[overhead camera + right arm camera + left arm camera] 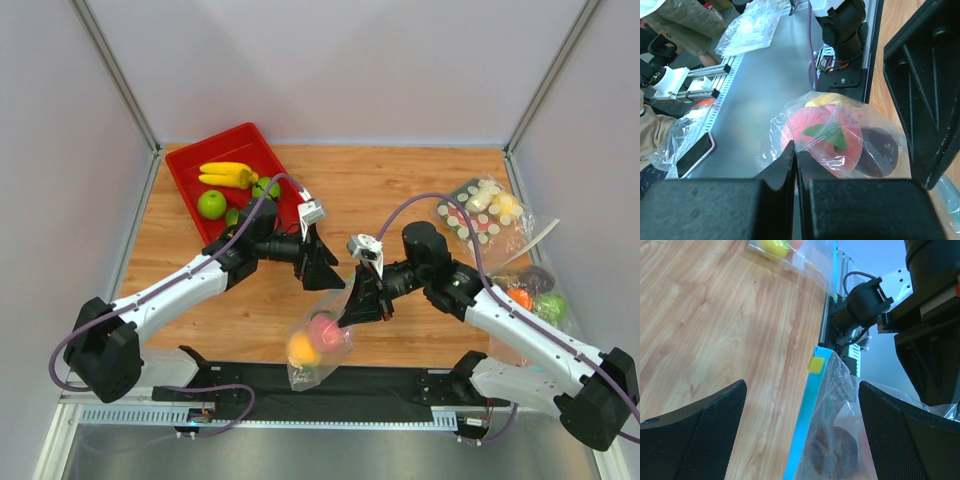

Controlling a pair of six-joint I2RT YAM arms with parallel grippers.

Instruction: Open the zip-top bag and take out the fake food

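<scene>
Three fake fruits (325, 330) sag inside the zip-top bag (298, 374), which hangs over the near edge of the desk (400, 190), centre. Just beyond, the right claw (352, 312) is shut tight on the bag's thin film. Farther off, the left claw (322, 275) gapes wide and empty, facing the blue zip strip (804, 430). The bag looks soft, slippery and bottom-heavy, so that stiffer strip is probably the best hold.

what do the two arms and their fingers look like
The left arm and right arm match: white shells between black joints, a purple cable running along each. The fingers are broad black wedges with finely dimpled faces.
</scene>
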